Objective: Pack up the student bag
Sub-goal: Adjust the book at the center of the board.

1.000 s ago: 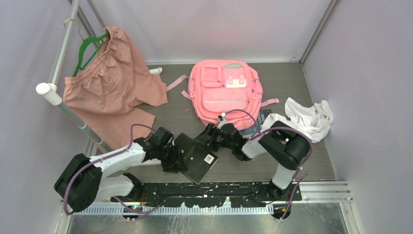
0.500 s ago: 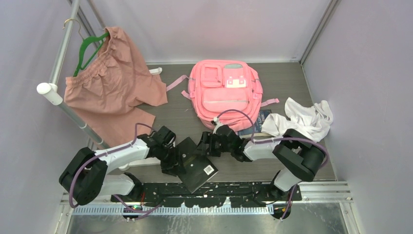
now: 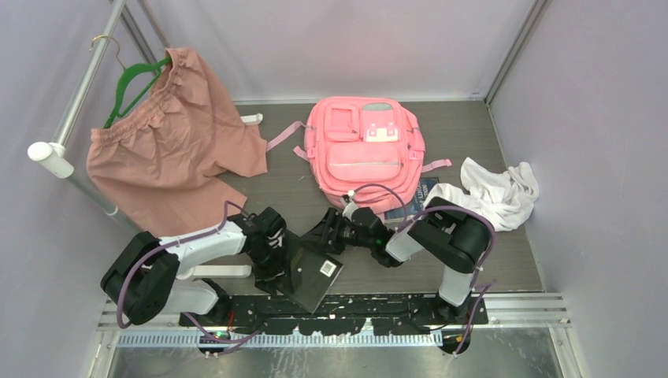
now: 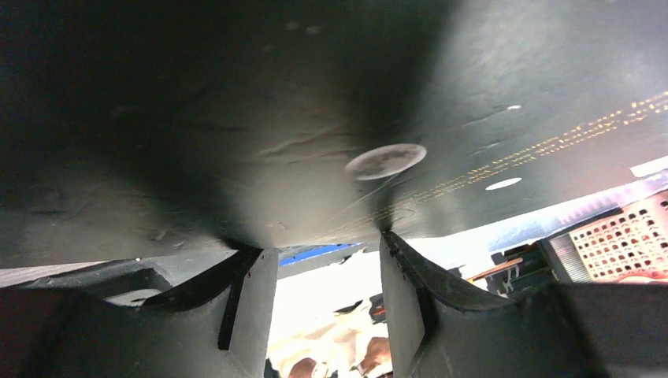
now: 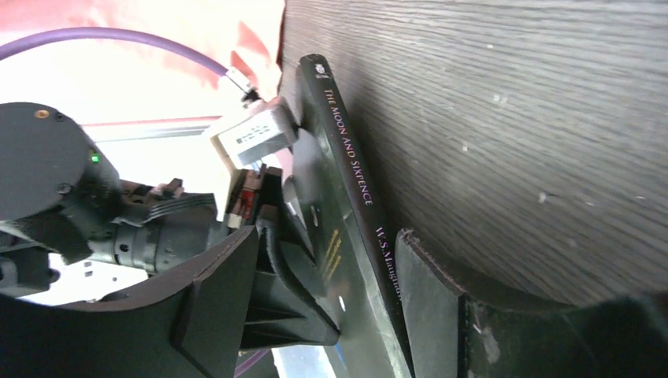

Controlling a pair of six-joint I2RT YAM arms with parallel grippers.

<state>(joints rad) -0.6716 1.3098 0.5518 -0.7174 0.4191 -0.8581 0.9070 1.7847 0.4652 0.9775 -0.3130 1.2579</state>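
**Book between both arms, bag waiting behind**

Dark wood-grain table [image 3: 473, 126] inside pale lilac walls sets the scene. The student bag [image 3: 366, 146] lies flat in the far middle of the table, front pockets up, close to the right arm. A dusty-pink garment [image 3: 169, 153] hangs on a green hanger [image 3: 130, 83] to the left, and a white cloth [image 3: 496, 189] lies crumpled to the right of the bag.

Near the front edge, a black book [image 3: 313, 272] sits between the two arms. The right gripper [image 3: 327, 236] has the book's spine running between its fingers [image 5: 429, 307] but is not clamped on it. The left gripper [image 3: 277, 260] meets the book's other side. Its wrist camera shows only dark cover across the fingertips, so I cannot tell whether it is gripping or just touching.

The bag looks like soft fabric: light, floppy, likely to sag and slide if pushed. Its mouth would probably collapse unless one arm holds it open. A zipper edge, a strap or the top rim seems the best place to take hold, not the flat front panel. Whether the main zipper is open cannot be made out from above.
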